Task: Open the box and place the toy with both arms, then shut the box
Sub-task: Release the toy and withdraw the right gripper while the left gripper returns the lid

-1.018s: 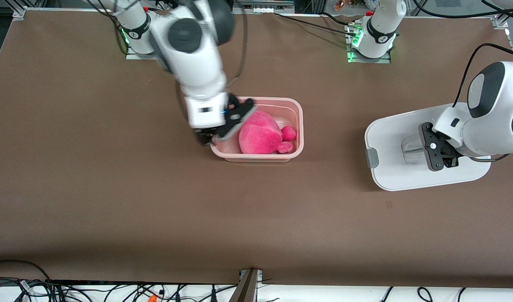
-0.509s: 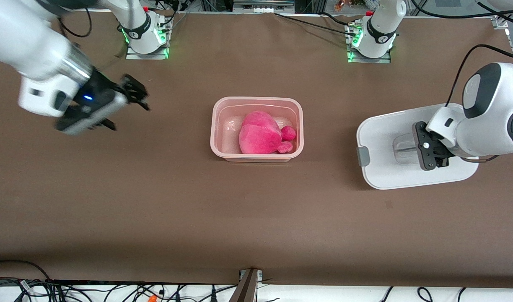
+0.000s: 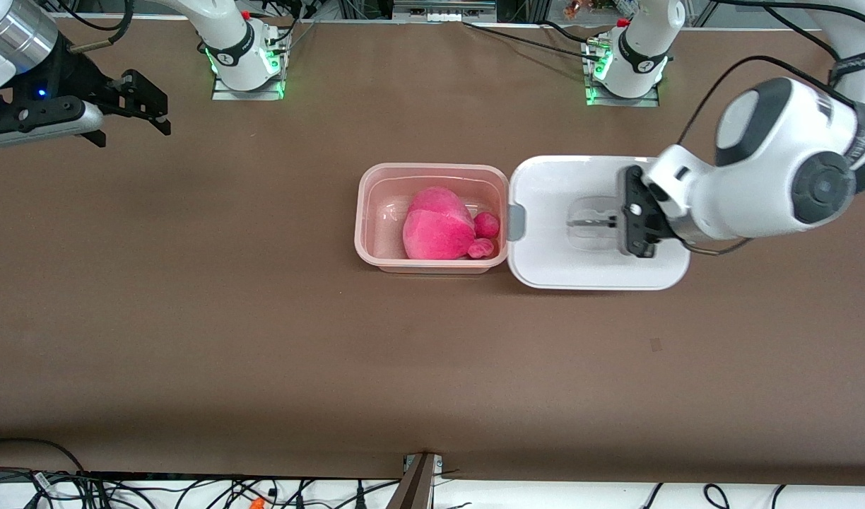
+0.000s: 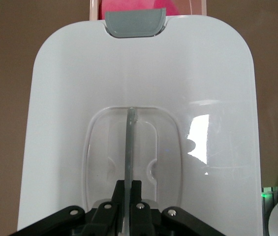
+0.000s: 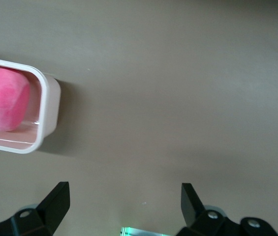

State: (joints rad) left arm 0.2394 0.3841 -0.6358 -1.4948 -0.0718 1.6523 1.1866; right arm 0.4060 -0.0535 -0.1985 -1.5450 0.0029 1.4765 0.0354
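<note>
The pink box (image 3: 432, 167) stands open mid-table with the hot-pink toy (image 3: 438, 225) lying inside. My left gripper (image 3: 620, 221) is shut on the clear handle rib (image 4: 129, 142) of the white lid (image 3: 552, 191). It holds the lid level beside the box, toward the left arm's end. The lid's grey clip (image 3: 516, 221) is at the box's rim. The left wrist view shows the lid (image 4: 139, 73), its clip (image 4: 135, 22) and my left gripper (image 4: 127, 189). My right gripper (image 3: 153, 106) is open and empty over bare table at the right arm's end.
The right wrist view shows the box's corner (image 5: 47, 113), the toy (image 5: 3, 98) and my open right gripper (image 5: 124, 201) over brown table. Both arm bases (image 3: 245, 56) (image 3: 627, 67) stand along the table edge farthest from the front camera. Cables lie along the nearest edge.
My left gripper has carried the lid from the left arm's end of the table up to the box. My right gripper has left the box and swung out to the right arm's end.
</note>
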